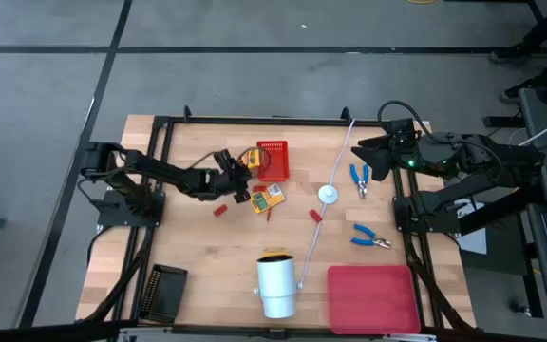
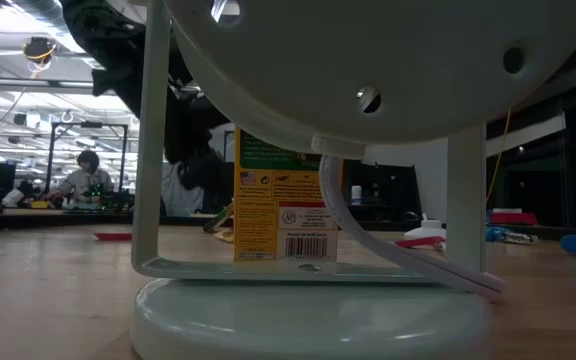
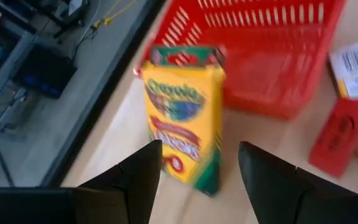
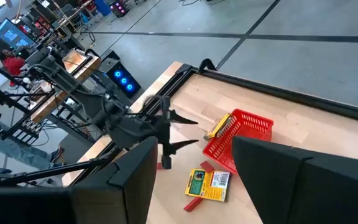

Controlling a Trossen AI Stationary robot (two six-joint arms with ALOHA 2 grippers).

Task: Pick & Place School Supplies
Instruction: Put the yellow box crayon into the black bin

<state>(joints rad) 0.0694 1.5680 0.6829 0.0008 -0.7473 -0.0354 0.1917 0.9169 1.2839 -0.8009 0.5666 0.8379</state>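
Fingers of my left tool (image 3: pixel 194 171) stand apart, with nothing between them. Just ahead of the tips stands a yellow-and-green printed crayon box (image 3: pixel 185 121), upright on the tabletop (image 1: pixel 207 256), right beside the red plastic mesh basket (image 1: pixel 273 159). The basket looks empty to me, so by my reckoning little is done. A second flat yellow-and-green box (image 1: pixel 267 198) lies nearby, with small red rectangular blocks (image 1: pixel 220 210) scattered around it. Farther off lie two blue-handled pliers-like tools (image 1: pixel 359 178). My right tool (image 4: pixel 194 165) waits at the tabletop's right edge, fingers spread and empty.
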